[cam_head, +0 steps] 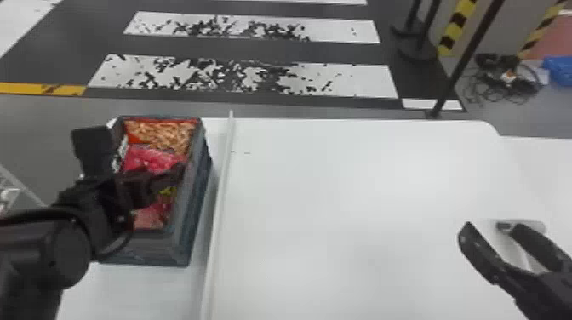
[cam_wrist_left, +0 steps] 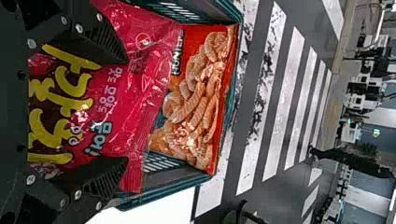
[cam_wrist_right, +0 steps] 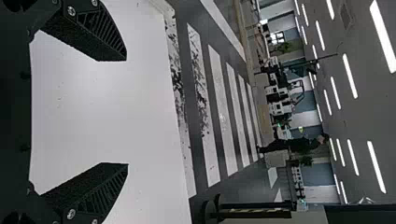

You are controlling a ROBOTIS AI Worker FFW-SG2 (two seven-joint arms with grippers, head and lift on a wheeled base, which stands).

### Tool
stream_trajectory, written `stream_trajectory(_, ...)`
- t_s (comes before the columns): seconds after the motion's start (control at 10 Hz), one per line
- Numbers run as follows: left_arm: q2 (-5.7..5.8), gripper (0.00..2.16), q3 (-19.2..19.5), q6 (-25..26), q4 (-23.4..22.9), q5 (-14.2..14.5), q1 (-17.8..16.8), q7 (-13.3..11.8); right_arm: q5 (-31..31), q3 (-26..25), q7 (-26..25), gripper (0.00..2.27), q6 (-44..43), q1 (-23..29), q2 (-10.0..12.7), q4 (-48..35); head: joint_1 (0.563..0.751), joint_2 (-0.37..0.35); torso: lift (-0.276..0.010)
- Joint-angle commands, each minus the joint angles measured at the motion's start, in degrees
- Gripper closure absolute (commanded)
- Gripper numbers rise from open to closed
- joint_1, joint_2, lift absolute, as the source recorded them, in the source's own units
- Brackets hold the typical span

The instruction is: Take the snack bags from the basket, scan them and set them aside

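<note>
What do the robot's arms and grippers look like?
Left arm: black, chunky rounded joint housing, black cable curving along it. Left gripper and right gripper: both black, each with two tapering fingers, slanted ridges on them, silvery round screw heads near the base.

Large indoor hall, lab or industrial type unclear: crosswalk stripes (cam_head: 357, 81) on floor beyond far edge of white worktop (cam_head: 361, 191); loose cables (cam_head: 489, 61) and yellow-black hazard tape (cam_head: 459, 25) beyond far right corner; long strip lights (cam_wrist_right: 350, 76) across ceiling.
</note>
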Motion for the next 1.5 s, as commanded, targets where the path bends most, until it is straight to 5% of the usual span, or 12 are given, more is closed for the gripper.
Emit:
stream_trajectory(0.0, -0.25, 1.97, 0.5, 2.2, 0.4, 0.4, 0.1, 2.4, -0.6, -0.4, 0.0, 0.12, 0.0, 0.0, -0.1, 0.0, 0.695, -0.030, -0.075)
stream_trajectory(0.2, -0.25, 2.15, 1.3, 5.0, -0.1, 1.1, 0.2, 2.4, -1.3, -0.7, 0.0, 0.12, 0.0, 0.1, -0.1, 0.2, 0.695, -0.018, -0.075)
stream_trajectory(0.6, -1.21, 2.15, 1.9, 3.6, -2.6, 1.5, 2.0, 2.5, -2.6, -1.5, -0.1, 0.12, -0.2, -0.2, -0.5, 0.9, 0.695, -0.029, -0.075)
stream_trajectory(1.1, -2.62, 2.15, 1.2, -4.4, -18.4, 1.1, 11.0, 6.8, -3.9, -2.0, 0.0, 0.12, -0.7, -0.7, -0.6, 1.9, 0.695, -0.042, -0.075)
stream_trajectory(1.4, -2.71, 2.15, 0.8, -4.3, -27.6, -3.2, 14.8, 8.8, -5.1, -2.4, 0.0, 0.12, -1.6, -0.5, -0.7, 2.0, 0.695, -0.050, -0.075)
